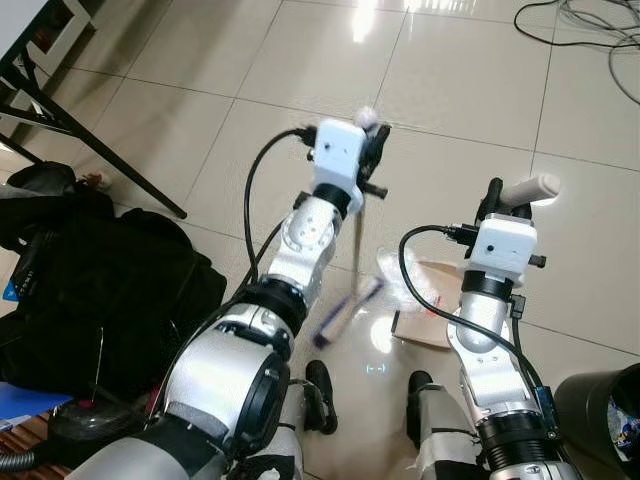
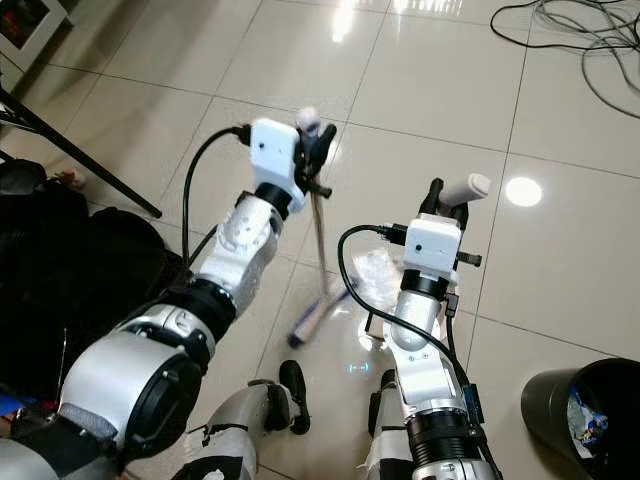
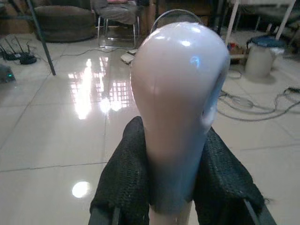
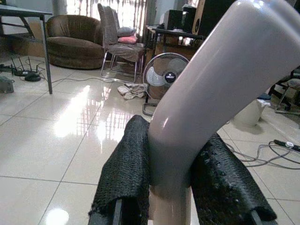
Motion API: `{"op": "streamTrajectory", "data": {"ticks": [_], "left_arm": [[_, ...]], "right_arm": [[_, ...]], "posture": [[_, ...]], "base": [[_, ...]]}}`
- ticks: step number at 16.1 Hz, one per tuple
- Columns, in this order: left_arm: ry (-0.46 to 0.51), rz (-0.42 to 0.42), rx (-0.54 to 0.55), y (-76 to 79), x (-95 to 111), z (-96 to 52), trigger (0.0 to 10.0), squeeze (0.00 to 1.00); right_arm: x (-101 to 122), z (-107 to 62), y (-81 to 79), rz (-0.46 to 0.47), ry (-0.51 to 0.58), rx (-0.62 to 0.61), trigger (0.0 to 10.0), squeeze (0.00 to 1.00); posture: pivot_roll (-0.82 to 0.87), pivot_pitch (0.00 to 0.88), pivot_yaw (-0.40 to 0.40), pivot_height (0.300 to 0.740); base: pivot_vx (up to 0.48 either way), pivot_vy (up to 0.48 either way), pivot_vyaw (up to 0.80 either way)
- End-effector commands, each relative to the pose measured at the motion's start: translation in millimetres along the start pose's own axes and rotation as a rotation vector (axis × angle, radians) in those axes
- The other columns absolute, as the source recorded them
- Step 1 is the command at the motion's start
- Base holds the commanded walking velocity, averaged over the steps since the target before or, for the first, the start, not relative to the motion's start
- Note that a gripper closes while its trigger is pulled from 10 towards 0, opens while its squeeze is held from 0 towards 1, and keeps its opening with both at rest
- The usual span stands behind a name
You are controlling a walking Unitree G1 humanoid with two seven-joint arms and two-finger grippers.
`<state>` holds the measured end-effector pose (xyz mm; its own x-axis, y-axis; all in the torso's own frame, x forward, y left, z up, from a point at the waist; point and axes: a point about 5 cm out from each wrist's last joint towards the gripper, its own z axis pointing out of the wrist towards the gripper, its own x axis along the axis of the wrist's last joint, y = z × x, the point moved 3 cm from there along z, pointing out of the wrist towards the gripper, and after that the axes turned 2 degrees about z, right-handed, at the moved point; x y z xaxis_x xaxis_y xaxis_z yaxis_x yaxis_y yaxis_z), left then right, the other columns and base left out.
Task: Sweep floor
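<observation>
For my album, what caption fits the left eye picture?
Left tool holds a broom; right tool holds a dustpan handle.

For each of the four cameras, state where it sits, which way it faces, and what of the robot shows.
Left eye view: head camera, looking down; silver arms, left gripper on the thin broom pole.
Right eye view: same scene; right gripper on the pale curved dustpan handle, black round bin.
Left wrist view: along black fingers clamping the broom's rounded tip.
Right wrist view: along fingers clamping the curved handle.
Both wrist views share the glossy tiled floor.
</observation>
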<state>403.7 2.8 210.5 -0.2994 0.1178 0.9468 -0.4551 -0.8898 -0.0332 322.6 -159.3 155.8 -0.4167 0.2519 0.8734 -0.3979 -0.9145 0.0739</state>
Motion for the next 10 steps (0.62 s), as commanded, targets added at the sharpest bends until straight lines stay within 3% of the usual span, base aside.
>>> {"op": "streamTrajectory", "data": {"ticks": [1,5,7,10], "left_arm": [[0.005,-0.191,-0.104,62.7,1,6.0,10.0,0.0],[0.093,-0.226,-0.202,66.9,23,13.1,10.0,0.0],[0.178,-0.186,-0.303,67.8,41,14.4,10.0,0.0],[0.257,-0.091,-0.345,49.0,57,13.8,10.0,0.0]], "right_arm": [[-22,-18.3,-7.2,-0.006,-0.126,0.03,10.0,0.0],[-24,-20.7,-7.1,-0.008,-0.137,0.036,10.0,0.0],[-26,-22.7,-6.2,-0.009,-0.147,0.031,10.0,0.0],[-28,-25.0,-7.5,-0.005,-0.156,0.031,10.0,0.0]], "posture": [[-0.04,0.389,0.204,0.74],[-0.03,0.381,0.201,0.74],[-0.02,0.377,0.203,0.74],[-0.01,0.365,0.207,0.74]], "base": [[0.0,0.0,0.0],[0.0,0.0,0.0],[0.0,0.0,0.0],[0.0,0.0,0.0]]}}
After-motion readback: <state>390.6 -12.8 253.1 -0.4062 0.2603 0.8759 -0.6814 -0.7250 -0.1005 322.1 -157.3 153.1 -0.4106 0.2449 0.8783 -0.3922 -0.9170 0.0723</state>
